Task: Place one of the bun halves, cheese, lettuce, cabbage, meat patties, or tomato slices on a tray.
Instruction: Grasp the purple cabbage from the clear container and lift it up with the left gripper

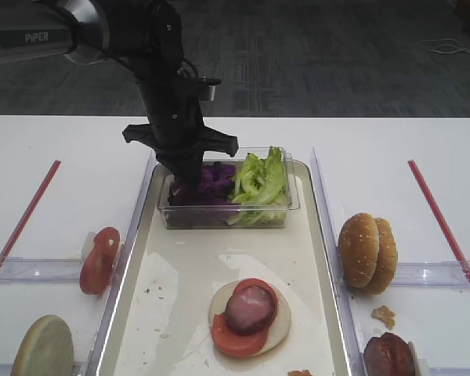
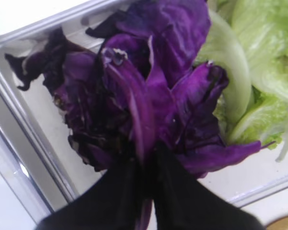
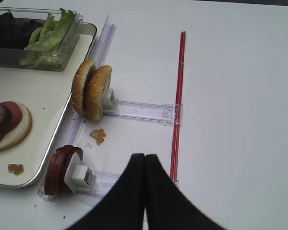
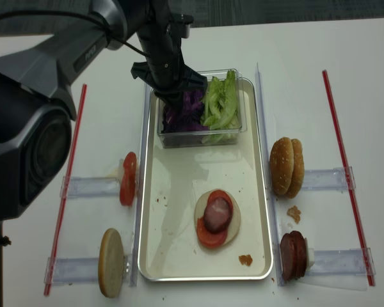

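Note:
My left gripper (image 2: 144, 158) (image 1: 189, 182) is down in the clear tub and shut on a purple cabbage (image 2: 149, 96) leaf. Frilly lettuce (image 1: 260, 178) fills the tub's right half. On the tray (image 1: 180, 290) lies a pale bun half (image 1: 280, 325) with tomato slices and a meat patty (image 1: 251, 308) stacked on it. Sesame bun halves (image 3: 91, 89) and more meat patties (image 3: 57, 168) stand in holders right of the tray. My right gripper (image 3: 145, 157) hangs shut and empty over the table beside them. Cheese is out of view.
The clear tub (image 1: 227, 215) sits across the tray's far end. Left of the tray, holders carry tomato slices (image 1: 99, 258) and a pale bun half (image 1: 43, 347). Red strips (image 1: 23, 219) (image 3: 178, 100) run along both outer sides. A crumb (image 3: 98, 135) lies beside the tray.

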Robot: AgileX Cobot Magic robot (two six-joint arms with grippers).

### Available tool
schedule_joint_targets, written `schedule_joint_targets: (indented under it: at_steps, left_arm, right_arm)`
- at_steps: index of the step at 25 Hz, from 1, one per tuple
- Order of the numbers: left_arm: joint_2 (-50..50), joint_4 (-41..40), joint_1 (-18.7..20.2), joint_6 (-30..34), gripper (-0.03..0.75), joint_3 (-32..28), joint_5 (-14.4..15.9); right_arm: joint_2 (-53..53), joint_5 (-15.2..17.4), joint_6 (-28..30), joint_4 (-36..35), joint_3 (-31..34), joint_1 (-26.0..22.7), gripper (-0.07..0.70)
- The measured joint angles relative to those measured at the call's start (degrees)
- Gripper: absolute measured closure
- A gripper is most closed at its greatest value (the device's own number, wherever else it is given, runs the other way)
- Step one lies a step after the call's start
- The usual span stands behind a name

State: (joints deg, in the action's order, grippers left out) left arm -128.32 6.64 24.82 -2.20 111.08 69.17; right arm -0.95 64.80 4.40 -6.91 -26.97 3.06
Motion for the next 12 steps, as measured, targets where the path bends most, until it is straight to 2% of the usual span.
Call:
schedule_joint_targets:
  at_steps: [12]
  left_arm:
    - [0.6, -2.1, 0.9, -0.2, 0.676, 0.0, 0.8]
  right_arm:
    - [0.0, 0.0, 0.0, 0.0, 0.0, 0.0, 0.618]
